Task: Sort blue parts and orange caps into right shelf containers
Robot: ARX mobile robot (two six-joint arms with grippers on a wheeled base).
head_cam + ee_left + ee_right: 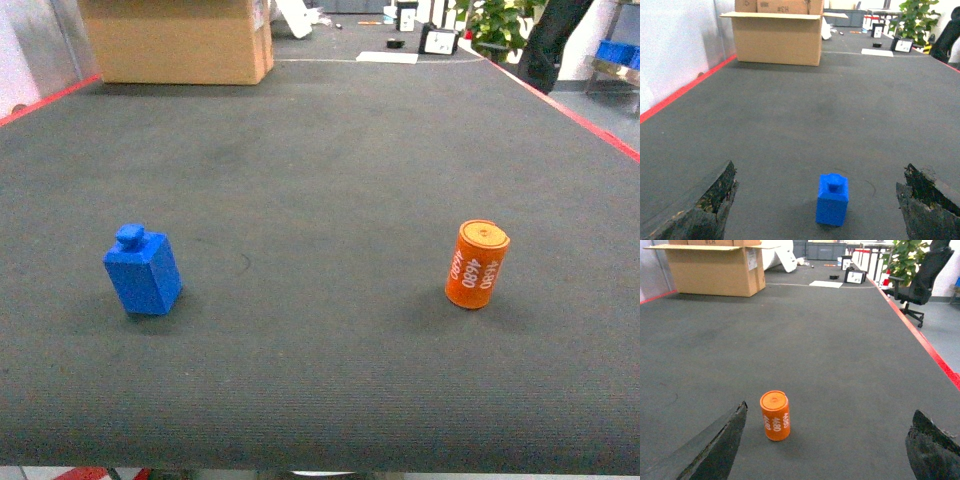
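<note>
A blue part (143,270), a small block with a stud on top, stands on the dark mat at the left. In the left wrist view the blue part (832,200) stands just ahead of my left gripper (820,165), which is open, its fingers wide on either side and touching nothing. An orange cap (477,264) with white lettering stands upright at the right. My right gripper (830,407) is open too; the orange cap (775,415) stands ahead, close to its left finger (722,442). Neither gripper shows in the head view. The right shelf containers are not clearly in view.
A large cardboard box (178,40) stands at the far left of the mat (320,180), which has red-taped edges. At the far right are an office chair (920,277), a plant (905,257) and a metal rack (614,62) bearing something blue.
</note>
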